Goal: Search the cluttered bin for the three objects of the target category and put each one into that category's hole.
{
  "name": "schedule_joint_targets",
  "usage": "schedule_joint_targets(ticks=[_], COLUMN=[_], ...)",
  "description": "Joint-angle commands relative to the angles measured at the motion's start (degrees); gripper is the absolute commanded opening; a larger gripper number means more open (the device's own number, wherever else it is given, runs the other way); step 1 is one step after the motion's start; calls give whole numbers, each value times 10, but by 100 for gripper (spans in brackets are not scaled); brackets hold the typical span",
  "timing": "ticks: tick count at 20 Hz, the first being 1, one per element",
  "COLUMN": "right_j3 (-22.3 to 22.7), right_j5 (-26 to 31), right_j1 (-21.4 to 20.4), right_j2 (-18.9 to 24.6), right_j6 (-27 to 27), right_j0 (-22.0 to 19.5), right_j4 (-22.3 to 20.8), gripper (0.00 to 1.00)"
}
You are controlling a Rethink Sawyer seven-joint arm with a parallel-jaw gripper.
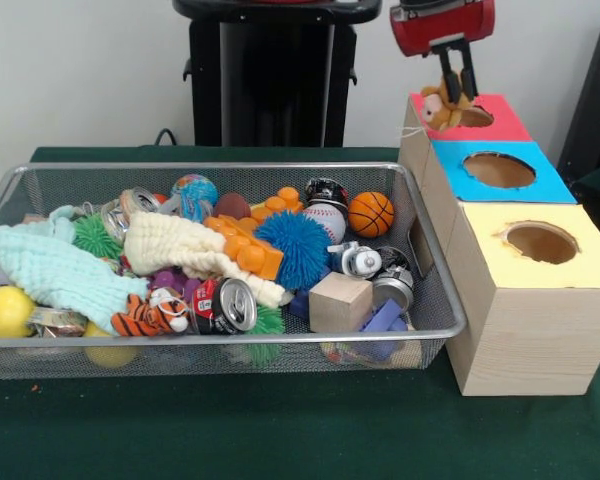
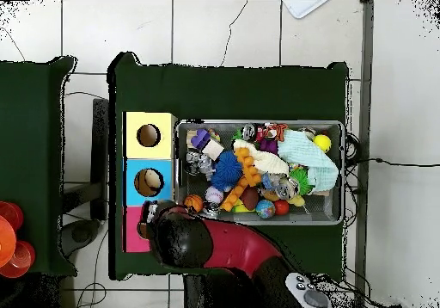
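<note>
My gripper (image 1: pixel 458 88) hangs over the red-topped box at the far right and is shut on a tan-brown plush animal (image 1: pixel 440 108). The plush sits at the left edge of the round hole (image 1: pixel 477 117) in the red top, partly over it. An orange plush with black tiger stripes (image 1: pixel 145 318) lies at the front left of the silver wire-mesh bin (image 1: pixel 280 341), beside a drink can. I see no third plush among the clutter. In the overhead view the arm (image 2: pixel 185 240) covers most of the red top (image 2: pixel 134 234) and hides the gripper.
The blue-topped (image 1: pixel 500 170) and yellow-topped (image 1: pixel 540 242) boxes stand in a row in front of the red one, right of the bin. The bin holds a basketball (image 1: pixel 370 213), a blue spiky ball (image 1: pixel 300 247), a wooden cube (image 1: pixel 340 301), cloths and cans.
</note>
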Motion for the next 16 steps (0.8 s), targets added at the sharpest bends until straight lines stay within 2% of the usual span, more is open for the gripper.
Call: schedule_joint_targets(ticks=[1, 3, 6, 11, 16], right_j3=[56, 60, 58, 64, 57], right_j5=[8, 11, 23, 10, -14], right_j1=[0, 7, 15, 33, 64], right_j2=[96, 100, 70, 61, 30], right_j6=[171, 168, 155, 145, 137], right_j0=[-6, -11, 4, 11, 30], right_j4=[70, 80, 84, 84, 70], gripper=[0, 0, 0, 0, 0])
